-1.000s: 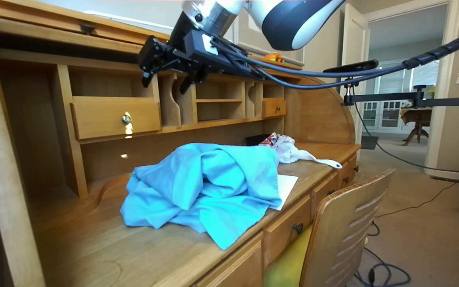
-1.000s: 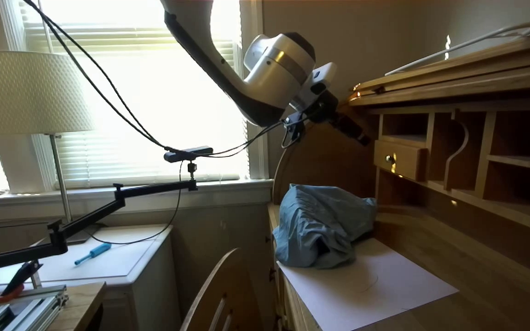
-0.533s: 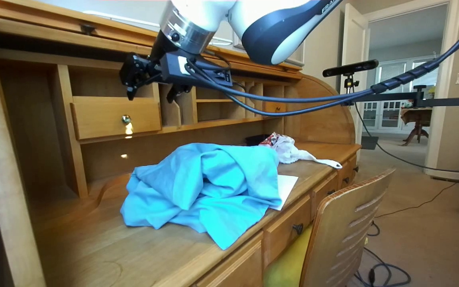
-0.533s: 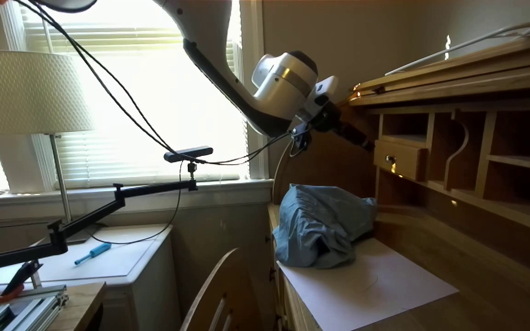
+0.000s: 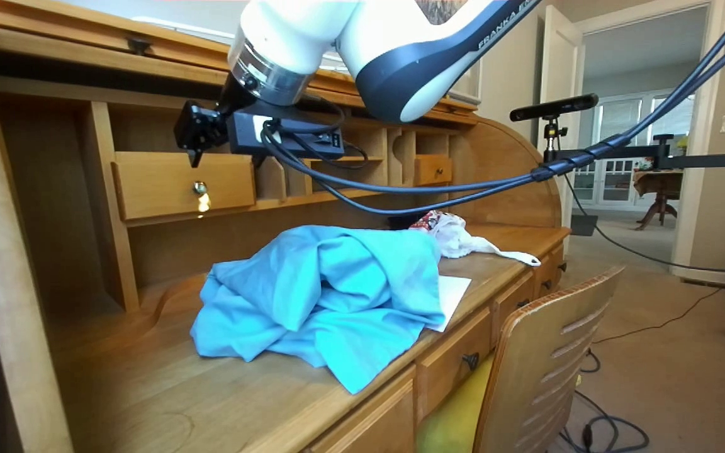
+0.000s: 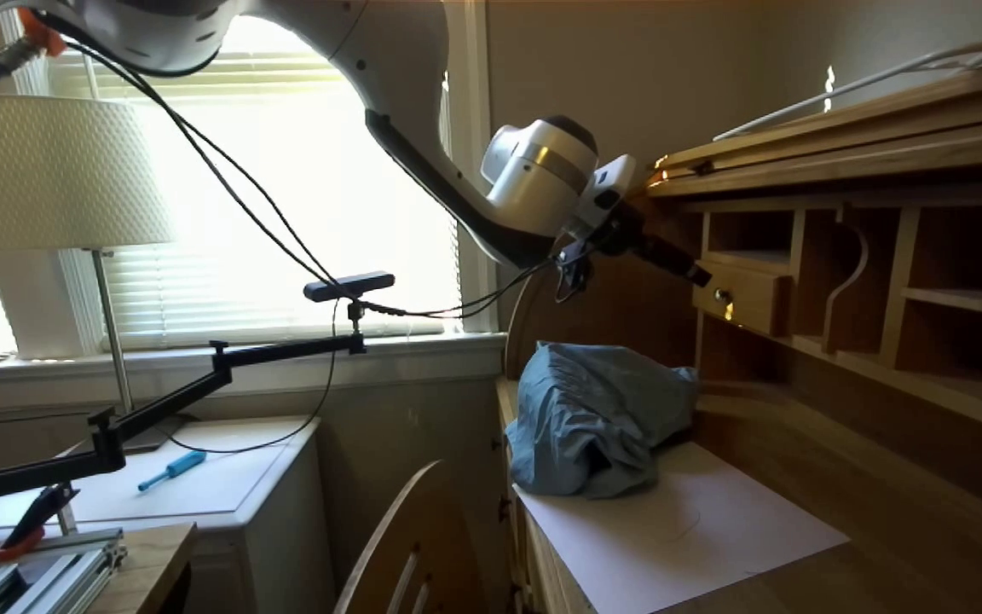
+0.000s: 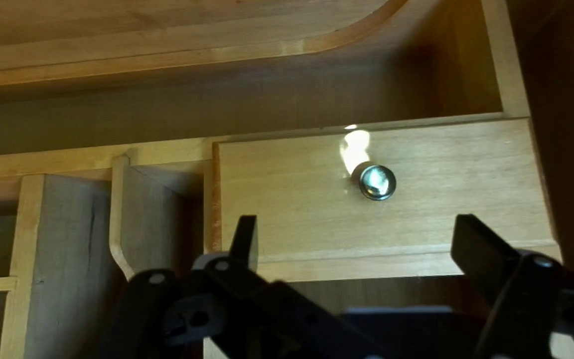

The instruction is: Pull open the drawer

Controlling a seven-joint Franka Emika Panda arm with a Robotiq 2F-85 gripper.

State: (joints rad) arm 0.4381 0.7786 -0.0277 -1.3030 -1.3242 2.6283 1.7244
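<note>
The wide light-oak drawer [image 5: 148,185] sits in the upper shelving of the desk, its front standing slightly forward of the frame. At the middle of that front is a small shiny round knob [image 7: 377,182]. My gripper [image 7: 357,219] is open, its fingers wide apart with nothing between them. In the wrist view the knob lies beyond the fingertips, a little right of midway, and nothing touches it. An exterior view has the gripper [image 6: 700,275] tilted downward, close in front of the drawer's upper part. Its far finger is mostly hidden behind the gripper body [image 5: 284,135].
Below lies a crumpled blue cloth [image 5: 318,296] on the desktop [image 5: 167,390], with white paper [image 6: 696,529] partly under it. Thin dividers [image 7: 140,214] stand beside the drawer. The raised desk lid [image 5: 180,53] overhangs the shelving. A wooden chair [image 5: 545,352] stands in front.
The gripper has come down and in toward the drawer front, moving left in an exterior view, with its fingers still apart. Its cables swung along. The drawer has not moved.
</note>
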